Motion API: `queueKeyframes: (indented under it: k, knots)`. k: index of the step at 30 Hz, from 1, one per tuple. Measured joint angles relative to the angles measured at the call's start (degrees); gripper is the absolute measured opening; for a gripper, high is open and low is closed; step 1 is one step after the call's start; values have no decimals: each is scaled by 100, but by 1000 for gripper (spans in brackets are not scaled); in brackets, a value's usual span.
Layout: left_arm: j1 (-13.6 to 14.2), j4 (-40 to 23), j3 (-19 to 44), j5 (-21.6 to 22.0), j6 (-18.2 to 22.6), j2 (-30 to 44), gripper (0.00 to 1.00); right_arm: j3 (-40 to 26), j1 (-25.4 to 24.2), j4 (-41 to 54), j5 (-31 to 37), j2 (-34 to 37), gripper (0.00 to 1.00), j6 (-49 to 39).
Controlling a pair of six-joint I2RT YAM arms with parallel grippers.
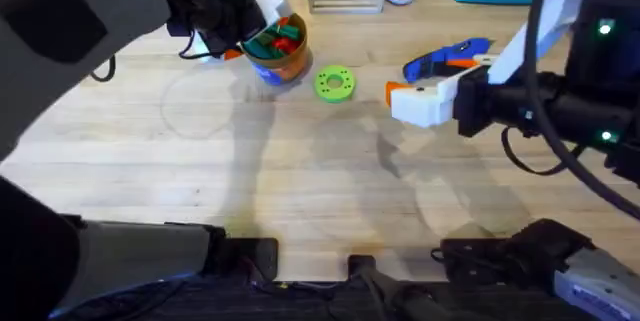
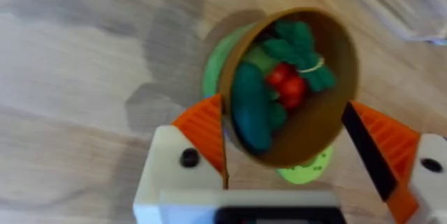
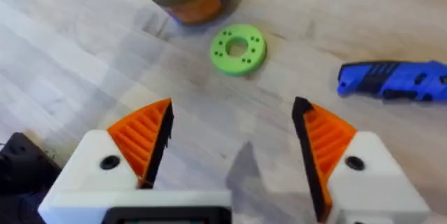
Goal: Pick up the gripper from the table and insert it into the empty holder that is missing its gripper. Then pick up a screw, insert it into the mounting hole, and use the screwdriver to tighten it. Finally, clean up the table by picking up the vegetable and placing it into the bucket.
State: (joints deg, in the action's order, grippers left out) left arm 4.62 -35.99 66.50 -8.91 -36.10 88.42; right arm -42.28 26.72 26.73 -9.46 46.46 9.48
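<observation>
The bucket [image 2: 293, 84] — upright, with the vegetable [image 2: 251, 109] and other toy vegetables [image 2: 297, 63] inside — is framed by the left gripper [image 2: 293, 161], fingers spread around it. The right gripper [image 3: 234, 140] is held open above the table [image 1: 300, 191], beside the screwdriver [image 1: 447, 58].

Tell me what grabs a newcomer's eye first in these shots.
The orange-brown bucket, heaped with green and red toy vegetables, stands at the table's far left-centre, the left claw open around its rim. Beside it lies a lime-green ring disc; to the right the blue screwdriver lies behind the open right claw.
</observation>
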Motion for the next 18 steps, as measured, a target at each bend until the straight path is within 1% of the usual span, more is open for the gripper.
queueKeyframes:
  k: [2,4,5,7,9,12,15,18]
  knots:
    - [0,109,0,-162,33,-48,993,0,0,111,-15,0,992,19]
    - [-7,169,0,-303,178,-167,994,-1,0,187,-116,0,992,45]
    - [-7,181,0,-385,304,-259,994,-17,0,292,-195,0,992,60]
    - [-4,177,0,-527,701,-507,994,-109,0,656,-317,1,991,67]
    - [-4,62,0,-625,1210,-823,995,-285,0,1100,-389,0,991,59]
    - [-4,-286,0,-693,2050,-1385,994,-662,0,1638,-386,0,992,60]
    - [-4,-878,0,-733,2897,-1956,994,-1167,0,2102,-388,0,991,59]
    - [-4,-1435,0,-763,3613,-2437,994,-1619,0,2540,-386,0,991,58]
